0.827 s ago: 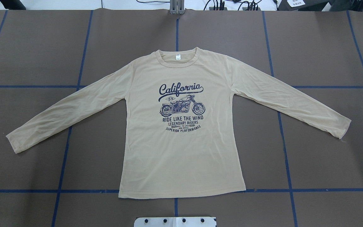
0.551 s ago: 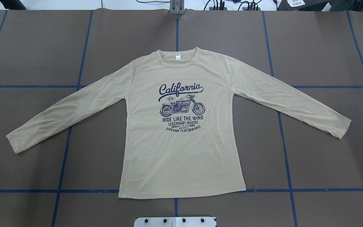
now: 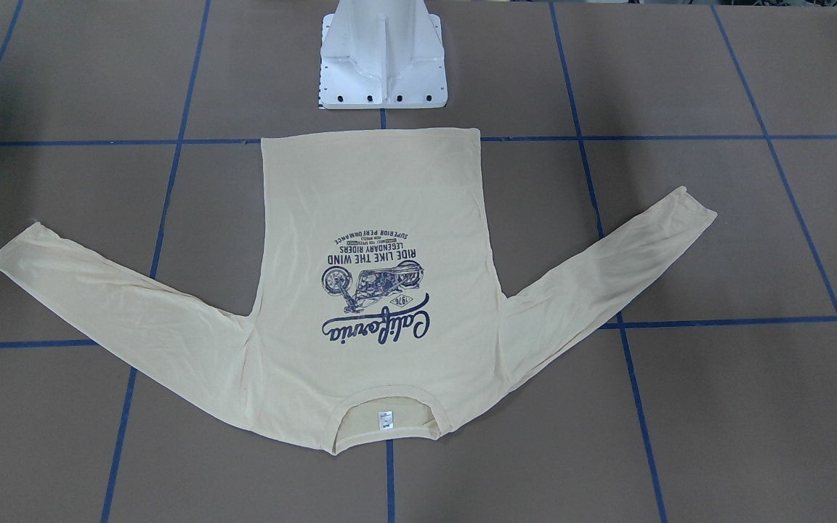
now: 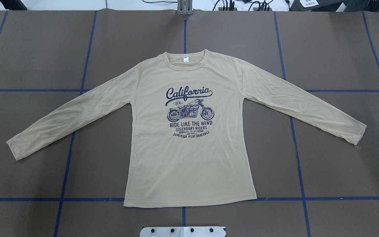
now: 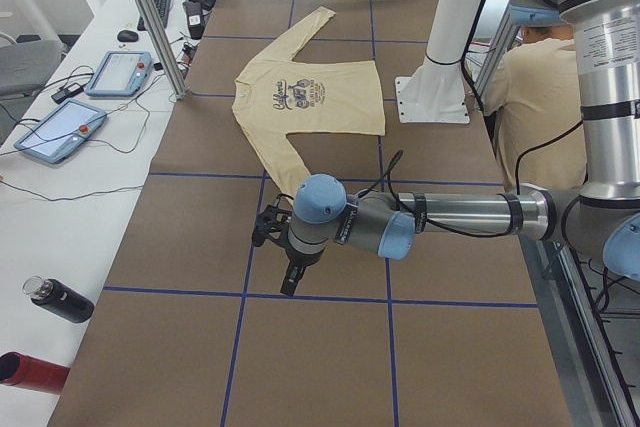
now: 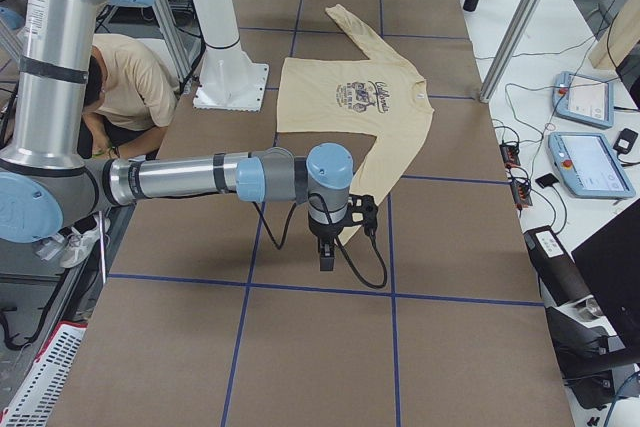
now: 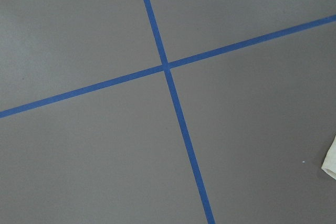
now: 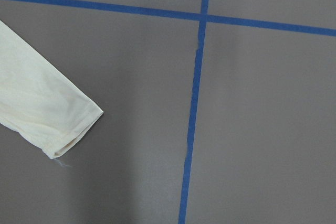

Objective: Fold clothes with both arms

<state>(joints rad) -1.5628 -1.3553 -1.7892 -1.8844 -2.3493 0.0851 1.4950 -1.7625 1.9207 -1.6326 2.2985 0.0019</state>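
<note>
From across the desk (image 3: 680, 218): the shirt (image 3: 375, 196) lies flat, print up. Its hem is just short of the white pedestal (image 3: 382, 65) and the collar is on the far side from the robot. Both sleeves are spread out wide. No arms in this shot.

Overhead, same deal. The shirt sits square in the middle of the blue tape lines (image 4: 294, 148), with the hem right along one of them and nothing touching it.

From the left end, the left arm (image 5: 450, 215) reaches out high over the desk. The left gripper (image 5: 290, 285) points down just past the near sleeve's cuff. Can't tell from here how far apart its jaws are. A person (image 5: 535, 107) in a beige top is behind the robot.

From the right end it's a mirror image: the right arm (image 6: 190, 177) is stretched out and the right gripper (image 6: 326, 257) points down beside the other cuff. Again, no way to tell how its jaws stand.

The left wrist camera shows a tape crossing and a sliver of cuff at the right edge.

The right wrist camera shows a sleeve end lying flat on the left, apart from the tape cross, with a loose thread at its corner.
</note>
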